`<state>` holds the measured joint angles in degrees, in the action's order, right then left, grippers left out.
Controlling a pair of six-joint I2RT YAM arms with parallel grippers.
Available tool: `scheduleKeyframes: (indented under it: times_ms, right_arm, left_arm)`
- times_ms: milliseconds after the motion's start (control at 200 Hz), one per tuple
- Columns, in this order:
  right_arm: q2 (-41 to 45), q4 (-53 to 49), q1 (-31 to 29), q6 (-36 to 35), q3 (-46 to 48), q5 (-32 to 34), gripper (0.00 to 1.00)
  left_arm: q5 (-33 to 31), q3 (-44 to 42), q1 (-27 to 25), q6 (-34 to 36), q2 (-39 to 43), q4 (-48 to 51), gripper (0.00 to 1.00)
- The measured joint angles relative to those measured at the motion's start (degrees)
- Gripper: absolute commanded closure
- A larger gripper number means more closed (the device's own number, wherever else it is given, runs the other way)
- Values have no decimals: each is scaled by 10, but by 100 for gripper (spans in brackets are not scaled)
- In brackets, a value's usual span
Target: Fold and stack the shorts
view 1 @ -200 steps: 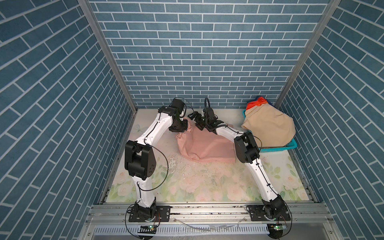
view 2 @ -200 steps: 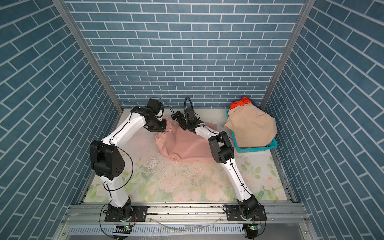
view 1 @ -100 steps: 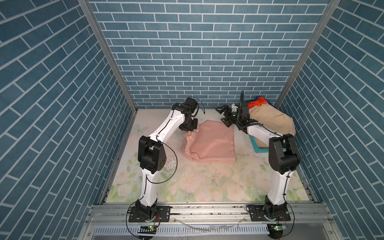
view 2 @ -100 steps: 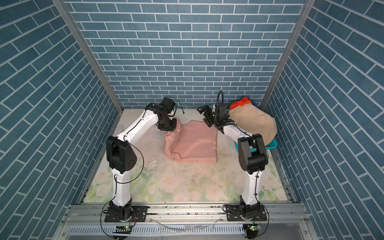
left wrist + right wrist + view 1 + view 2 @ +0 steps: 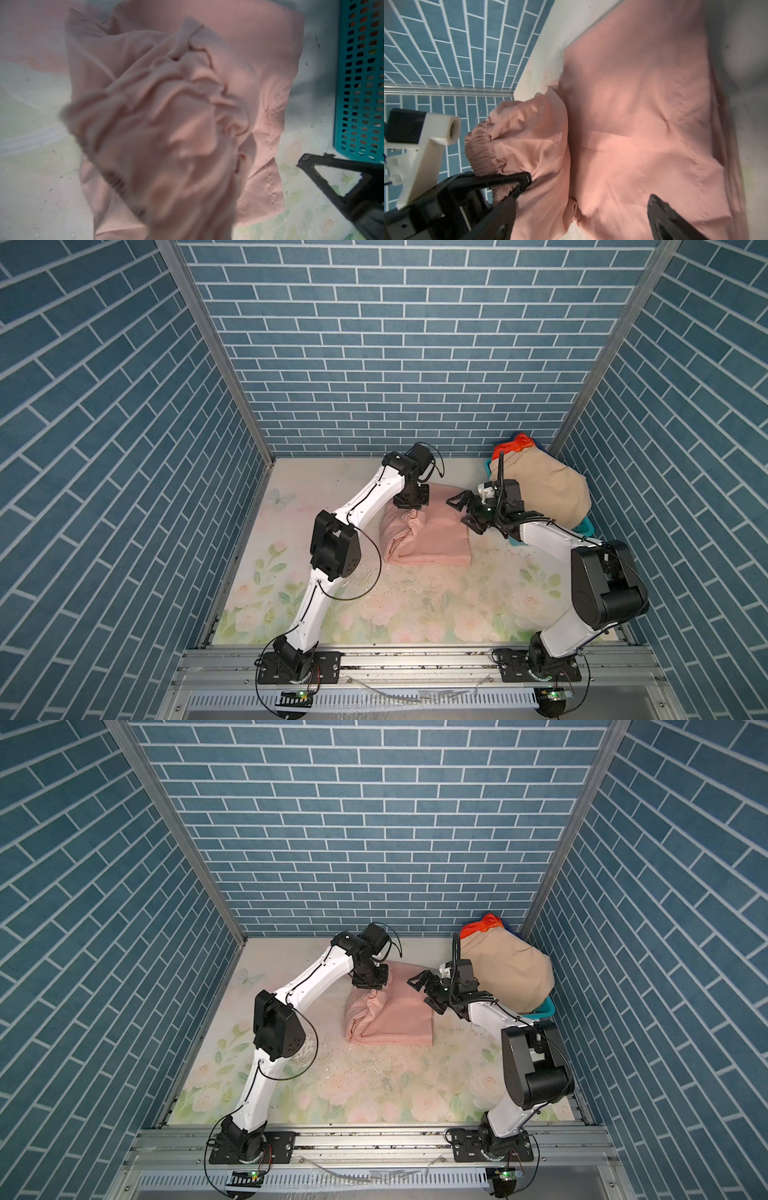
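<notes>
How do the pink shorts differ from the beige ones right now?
The pink shorts lie mostly flat on the floral table, while the beige shorts sit heaped on the teal basket. The left gripper pinches the pink pair; nothing grips the beige pair. Both are plain soft cloth.

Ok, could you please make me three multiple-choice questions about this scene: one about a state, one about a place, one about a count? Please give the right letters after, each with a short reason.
1. The left gripper is: A. shut on the pink shorts; B. open and empty; C. hidden in every view.
2. The beige shorts lie: A. under the pink shorts; B. on top of the basket; C. in the left gripper.
3. How many shorts lie on the table? A. one; B. two; C. three.

Answers:
1 A, bunched pink cloth rises into its closed jaws in both top views.
2 B, they cover the basket, with only a bit of its teal rim showing.
3 A, only the pink pair is on the table.
</notes>
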<state>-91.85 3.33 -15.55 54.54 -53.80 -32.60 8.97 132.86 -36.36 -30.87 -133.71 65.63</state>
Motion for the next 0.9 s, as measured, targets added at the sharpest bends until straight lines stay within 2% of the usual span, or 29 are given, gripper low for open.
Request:
scheduleKeyframes:
  times_ms: [40, 165, 305, 335, 415, 450, 460, 575, 695, 805, 900]
  right_arm:
    - [13, -1, 4, -5, 10, -2, 1]
    - [66, -14, 17, -23, 31, -2, 1]
    - [112, -37, 28, -56, 42, 0, 1]
    - [119, -44, 30, -65, 44, 2, 1]
    - [133, -61, 30, -85, 51, 7, 1]
    - [136, -68, 30, -93, 54, 9, 2]
    - [137, -71, 30, -96, 55, 9, 1]
    - [141, -101, 25, -124, 59, 22, 1]
    - [141, -144, -3, -164, 56, 64, 1]
    - [130, -198, -65, -204, 23, 124, 1]
    - [96, -230, -120, -234, -24, 183, 1]
  left_arm:
    - [7, -9, -4, -8, -4, -13, 85]
    - [27, -47, -12, -29, -9, -54, 86]
    - [55, -89, -17, -56, -9, -118, 61]
    - [66, -104, -17, -63, -8, -141, 54]
    - [91, -141, -19, -82, -3, -194, 25]
    - [99, -156, -20, -89, 3, -215, 4]
    - [101, -159, -20, -91, 4, -217, 1]
    - [108, -183, -18, -92, 44, -251, 0]
    - [108, -247, 3, -90, 161, -305, 1]
    - [127, -354, 65, -113, 294, -384, 0]
    - [133, -403, 122, -125, 338, -427, 0]
